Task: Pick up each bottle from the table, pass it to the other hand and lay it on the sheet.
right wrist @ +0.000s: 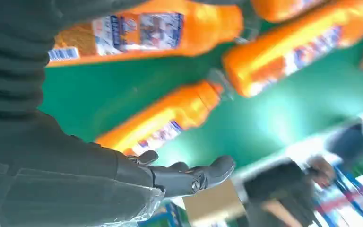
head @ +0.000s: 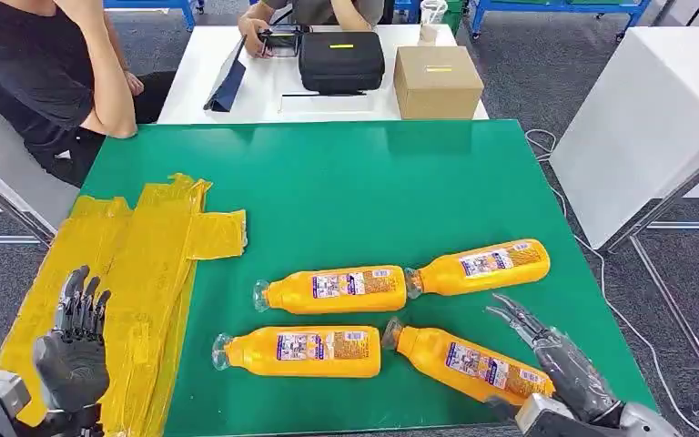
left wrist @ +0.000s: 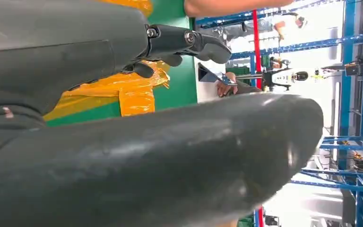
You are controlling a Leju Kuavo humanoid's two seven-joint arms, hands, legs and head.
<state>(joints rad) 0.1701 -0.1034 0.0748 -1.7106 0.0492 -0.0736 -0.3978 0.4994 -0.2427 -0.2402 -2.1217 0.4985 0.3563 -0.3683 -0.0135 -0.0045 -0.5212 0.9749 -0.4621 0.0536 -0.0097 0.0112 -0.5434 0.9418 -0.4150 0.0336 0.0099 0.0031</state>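
The green table (head: 346,182) spread wide and smooth, a glossy mat surface, and beyond it at twelve o'clock stood a white table (head: 209,73) carrying a black zipped case (head: 341,60), boxy with rounded corners, and a plain cardboard box (head: 438,80) just beside it. A person in a black shirt (head: 27,64) leaned in at ten o'clock, elbow at the green table's far corner, and another person's hands (head: 259,36) worked at the white table. At nine o'clock lay the yellow sheet (head: 146,264), crinkled, shiny film patched from overlapping strips. Four orange bottles lay on their sides at five o'clock, smooth plastic with printed labels and clear caps: the far right bottle (head: 482,266), the far left bottle (head: 332,289) base to cap near it, the near left bottle (head: 300,352) and the near right bottle (head: 469,364). Nothing blocked the path between bottles and sheet. The right hand (head: 546,350) hovered over the near right bottle's base, fingers apart, grasping nothing. The left hand (head: 75,341) stood over the sheet's near edge, fingers extended upward, released and empty.
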